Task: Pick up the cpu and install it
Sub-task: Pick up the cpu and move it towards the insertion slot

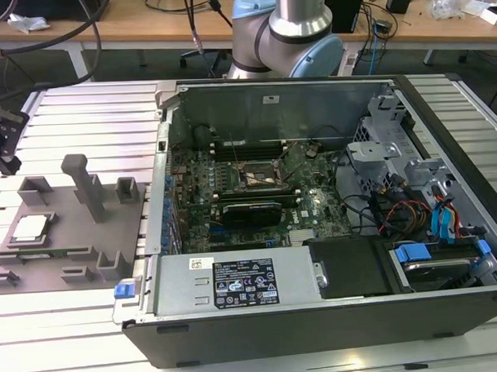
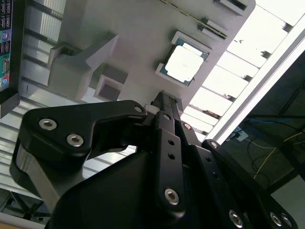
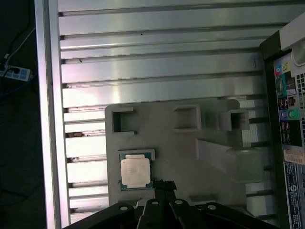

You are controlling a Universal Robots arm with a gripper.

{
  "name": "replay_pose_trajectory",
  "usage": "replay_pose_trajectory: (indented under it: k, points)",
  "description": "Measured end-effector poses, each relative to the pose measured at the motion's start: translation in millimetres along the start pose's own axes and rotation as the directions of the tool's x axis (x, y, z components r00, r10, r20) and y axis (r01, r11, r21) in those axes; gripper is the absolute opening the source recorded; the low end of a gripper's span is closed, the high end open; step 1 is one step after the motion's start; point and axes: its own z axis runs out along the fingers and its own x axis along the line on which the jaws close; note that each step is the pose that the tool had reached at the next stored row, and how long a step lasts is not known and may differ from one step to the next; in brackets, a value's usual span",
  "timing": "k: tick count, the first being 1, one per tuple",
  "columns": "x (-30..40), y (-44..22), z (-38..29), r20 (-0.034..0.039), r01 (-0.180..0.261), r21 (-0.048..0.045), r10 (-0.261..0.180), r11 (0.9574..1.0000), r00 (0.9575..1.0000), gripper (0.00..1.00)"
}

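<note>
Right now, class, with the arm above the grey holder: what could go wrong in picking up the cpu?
The cpu lies flat in the grey holder's recess, so the gripper may slip off its thin edges. The fingers look shut and beside the cpu; descending so could strike the holder.

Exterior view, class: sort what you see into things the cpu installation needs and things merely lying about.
Needed: cpu, on the grey holder plate; motherboard socket; gripper near the cpu.
Lying about: long black card; power supply; drive bays with blue tabs.
</note>
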Motion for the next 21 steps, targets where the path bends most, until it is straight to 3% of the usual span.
replay_pose_trajectory:
  k: [8,14,21]
  points:
    - [0.4,-0.4,7.9,-0.0001,0.000,0.0000,0.000,1.0000,1.0000,0.11]
    - [0.8,-1.7,19.1,0.0000,0.000,0.0000,0.000,1.0000,1.0000,0.11]
    - [3.8,-12.6,34.0,-0.0002,0.000,-0.0015,0.000,1.0000,1.0000,0.11]
